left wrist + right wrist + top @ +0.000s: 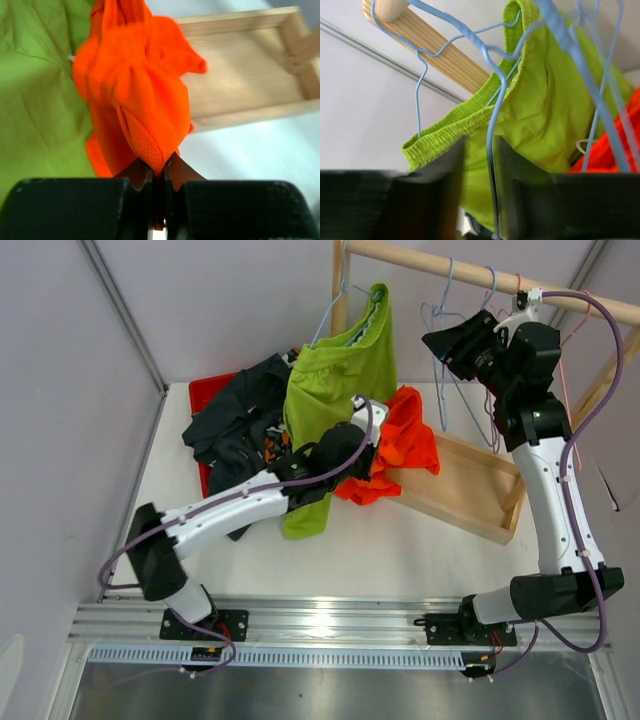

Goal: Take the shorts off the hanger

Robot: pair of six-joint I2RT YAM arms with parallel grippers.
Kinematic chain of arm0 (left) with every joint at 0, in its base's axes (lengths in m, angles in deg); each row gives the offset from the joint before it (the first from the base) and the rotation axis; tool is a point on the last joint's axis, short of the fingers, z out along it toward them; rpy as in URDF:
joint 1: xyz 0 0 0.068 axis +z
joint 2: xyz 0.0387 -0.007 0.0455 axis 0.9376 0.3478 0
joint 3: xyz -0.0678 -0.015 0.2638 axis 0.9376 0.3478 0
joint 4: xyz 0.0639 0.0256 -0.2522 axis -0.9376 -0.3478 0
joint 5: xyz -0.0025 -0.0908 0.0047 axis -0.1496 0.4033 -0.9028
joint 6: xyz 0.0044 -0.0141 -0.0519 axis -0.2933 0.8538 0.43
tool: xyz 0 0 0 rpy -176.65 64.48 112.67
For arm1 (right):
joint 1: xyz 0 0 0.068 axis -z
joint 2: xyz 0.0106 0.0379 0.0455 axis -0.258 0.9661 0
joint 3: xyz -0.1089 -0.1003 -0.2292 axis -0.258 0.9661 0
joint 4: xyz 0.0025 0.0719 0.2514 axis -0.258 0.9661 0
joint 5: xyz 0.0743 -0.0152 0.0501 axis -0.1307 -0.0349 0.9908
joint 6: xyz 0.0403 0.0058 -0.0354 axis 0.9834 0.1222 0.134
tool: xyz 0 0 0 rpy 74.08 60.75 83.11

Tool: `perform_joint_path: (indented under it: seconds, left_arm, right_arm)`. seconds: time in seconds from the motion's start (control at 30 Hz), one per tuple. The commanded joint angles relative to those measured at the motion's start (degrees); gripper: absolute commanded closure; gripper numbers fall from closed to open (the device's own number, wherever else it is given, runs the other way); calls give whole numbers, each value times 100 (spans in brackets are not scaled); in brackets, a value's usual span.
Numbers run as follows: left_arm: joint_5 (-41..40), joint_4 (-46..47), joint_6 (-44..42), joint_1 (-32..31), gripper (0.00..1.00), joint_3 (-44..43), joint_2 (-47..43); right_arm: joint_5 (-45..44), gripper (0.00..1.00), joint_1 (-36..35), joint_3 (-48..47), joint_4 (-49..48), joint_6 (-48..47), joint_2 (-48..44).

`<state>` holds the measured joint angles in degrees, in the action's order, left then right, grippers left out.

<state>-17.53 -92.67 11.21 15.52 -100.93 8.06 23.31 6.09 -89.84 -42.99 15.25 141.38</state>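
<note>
The left gripper (156,172) pinches a fold of the bright orange shorts (140,100) tight between its fingertips, with the rest bunched just beyond them and a wooden tray (240,85) farther out. The right gripper (480,150) has its fingers narrowly apart, a blue wire hanger (490,100) running through the gap. The lime green shorts (540,115) hang just behind, from the wooden rail (435,50). A likely risk is that the loose wire snags a finger and drags the hanger off the rail.
</note>
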Motion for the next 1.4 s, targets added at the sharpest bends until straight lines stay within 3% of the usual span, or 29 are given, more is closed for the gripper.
perform_joint_path:
  seconds: [0.0,0.07,0.1,0.17,0.47,0.6,0.7,0.83,0.93,1.03,1.07,1.2,1.37]
  left_arm:
    - [-587,11,229,-238,100,250,-1028]
    - [-736,-464,335,-465,100,312,-1449]
    - [-850,-631,344,-554,100,321,-1599]
    - [-1279,-1132,352,-826,100,435,-2038]
    - [-2353,-3706,1126,-1293,100,-39,-3805]
    - [-3404,-4778,1100,-1293,100,-504,-4070]
    - [-3865,-5009,994,-1293,100,-882,-4000]
    - [-4032,-4458,276,-1250,100,-1277,-3895]
    - [-3963,-4071,-452,-785,100,-1743,-3658]
    - [-3270,-3508,-903,137,100,-2157,-3368]
    - [-2929,-3402,-948,583,100,-2245,-3158]
    - [-2311,-3034,-1159,1395,100,-2824,-2692]
    - [-1678,-2918,-1203,2614,100,-4221,-1892]
  right_arm:
    - [40,49,16,106,-199,-84,-19]
    - [31,32,7,184,-208,-75,-55]
    - [23,16,7,202,-208,-67,-116]
    - [31,1,16,229,-164,-66,-186]
    - [-249,1,7,211,530,-418,-1021]
    - [-276,1,7,501,689,-480,-1662]
    - [-259,1,-1,738,768,-462,-2137]
    - [-276,1,-1,765,1109,-576,-2533]
    - [-294,1,7,730,1286,-690,-2735]
    - [-303,1,7,686,1426,-761,-2850]
    - [-285,1,7,686,1453,-778,-2867]
    - [-232,1,7,835,1489,-822,-2946]
    - [-66,1,16,1178,1348,-787,-2982]
